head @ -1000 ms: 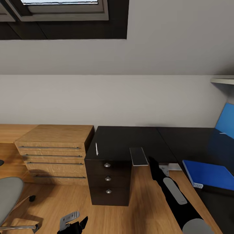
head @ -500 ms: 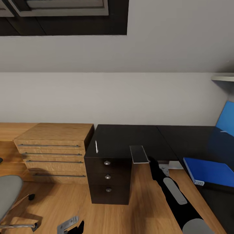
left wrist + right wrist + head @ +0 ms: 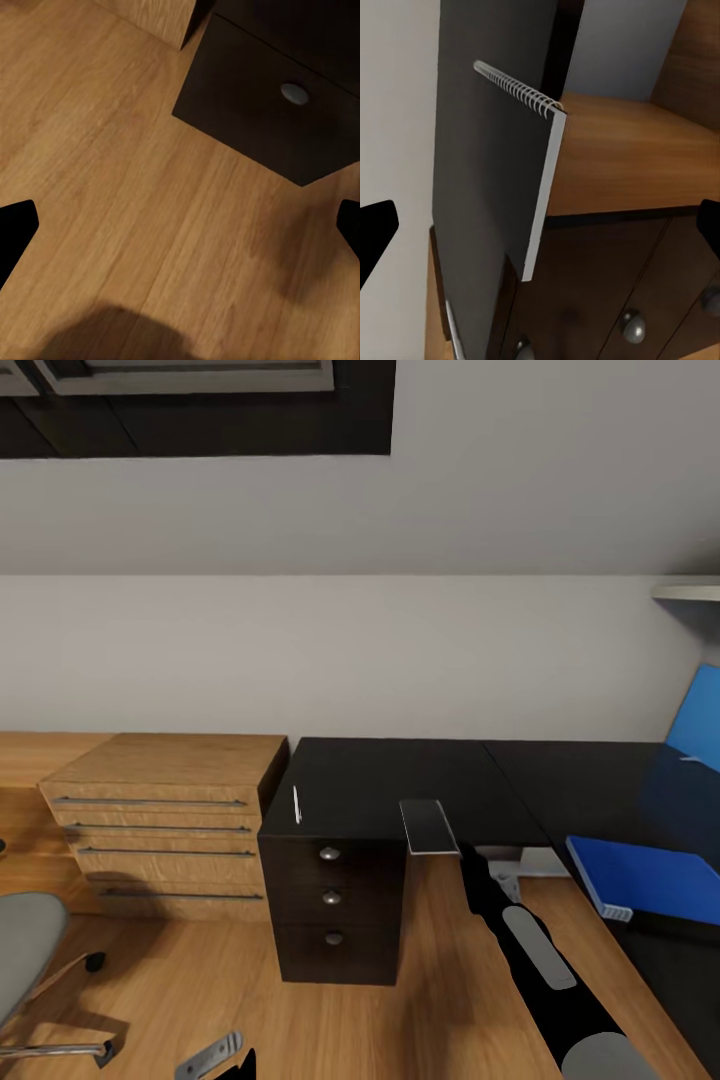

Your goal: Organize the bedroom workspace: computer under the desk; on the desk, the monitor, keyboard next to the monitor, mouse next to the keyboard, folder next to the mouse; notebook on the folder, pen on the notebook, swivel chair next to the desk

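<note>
Reaching for the notebook (image 3: 428, 826) at the desk (image 3: 380, 780) edge, the right gripper (image 3: 540, 225) is wide open and holds nothing. Next it must close on the notebook and carry it onto the folder (image 3: 640, 875)

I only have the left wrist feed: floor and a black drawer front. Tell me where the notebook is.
Observer: The notebook lies at the front edge of the desk, just right of the drawers in the head view.
Operator: Give me the folder.
Observer: The folder lies flat on the desk, further right, with nothing on it.
Operator: Report the right gripper.
Observer: The right gripper is open and points at the notebook's edge. It is not gripping the notebook.
</note>
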Tool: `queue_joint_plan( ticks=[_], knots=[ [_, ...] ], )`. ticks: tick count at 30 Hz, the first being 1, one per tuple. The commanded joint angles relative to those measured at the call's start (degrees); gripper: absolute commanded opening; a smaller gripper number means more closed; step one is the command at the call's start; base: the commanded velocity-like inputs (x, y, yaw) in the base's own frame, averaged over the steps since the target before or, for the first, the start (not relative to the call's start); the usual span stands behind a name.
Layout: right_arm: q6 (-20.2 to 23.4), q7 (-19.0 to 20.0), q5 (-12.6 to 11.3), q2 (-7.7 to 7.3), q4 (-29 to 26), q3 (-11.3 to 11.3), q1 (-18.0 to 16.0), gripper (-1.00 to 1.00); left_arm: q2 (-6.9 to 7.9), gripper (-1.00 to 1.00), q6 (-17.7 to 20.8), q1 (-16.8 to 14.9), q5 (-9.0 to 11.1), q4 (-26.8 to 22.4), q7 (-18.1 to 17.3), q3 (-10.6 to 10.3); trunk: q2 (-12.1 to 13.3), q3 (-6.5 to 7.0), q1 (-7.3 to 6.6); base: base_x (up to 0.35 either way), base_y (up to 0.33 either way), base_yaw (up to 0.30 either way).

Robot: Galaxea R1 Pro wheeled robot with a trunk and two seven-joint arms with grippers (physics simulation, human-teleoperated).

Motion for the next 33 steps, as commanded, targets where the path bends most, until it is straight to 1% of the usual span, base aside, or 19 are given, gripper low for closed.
queue_joint_plan(
  ticks=[1,10,11,12,15,19,33],
  knots=[
    [-0.05,-0.3,-0.27,-0.04,-0.09,0.14,-0.03,1.0,0.04,1.0,-0.37,-0.09,0.38,-0.06,0.21,-0.2,-0.45,-0.24,0.22,0.0,0.0,0.0],
    [0.08,-0.17,-0.36,-0.01,-0.09,0.26,-0.03,1.0,-0.02,1.0,-0.38,-0.09,0.33,-0.02,0.23,-0.22,-4.06,-1.86,2.2,0.0,0.0,0.0],
    [0.11,0.03,-0.4,-0.02,-0.09,0.28,-0.03,1.0,-0.02,1.0,-0.38,-0.09,0.33,-0.02,0.23,-0.22,-4.46,-2.04,2.42,0.0,0.0,0.0],
    [0.18,1.44,-0.54,-0.02,-0.09,0.34,-0.03,1.0,-0.03,1.0,-0.43,-0.09,0.33,-0.02,0.23,-0.28,-4.86,-2.22,2.64,0.0,0.0,0.0],
    [0.65,2.28,-0.6,0.01,-0.09,0.52,-0.03,1.0,-0.03,1.0,-0.41,-0.09,0.32,-0.02,0.23,-0.29,-6.06,-2.76,3.3,0.0,0.0,0.0],
    [1.72,2.52,-0.61,0.06,-0.09,0.58,-0.03,1.0,-0.03,1.0,-0.45,-0.09,0.32,-0.02,0.23,-0.3,-7.67,-3.48,4.18,0.0,0.0,0.0],
    [2.07,4.33,-0.69,0.02,-0.09,0.58,-0.03,1.0,-0.03,1.0,-0.39,-0.09,0.32,-0.02,0.23,-0.28,-13.28,-5.99,7.25,0.0,0.0,0.0]
  ],
)
